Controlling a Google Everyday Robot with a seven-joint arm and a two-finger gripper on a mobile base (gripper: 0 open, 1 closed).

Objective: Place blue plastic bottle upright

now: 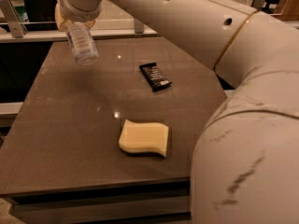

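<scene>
The blue plastic bottle (82, 44), clear and ribbed, hangs in the air over the far left part of the dark table (65, 125). It is nearly upright, its lower end tilted a little to the right. My gripper (74, 23) is at the top left, at the end of the white arm, and is shut on the bottle's upper end. The bottle's cap is hidden inside the gripper. The bottle does not touch the table.
A black wrapped bar (155, 76) lies at the table's middle back. A wavy yellow sponge (144, 137) lies near the front edge. My white arm (243, 125) fills the right side. A rail (28, 34) runs behind the table.
</scene>
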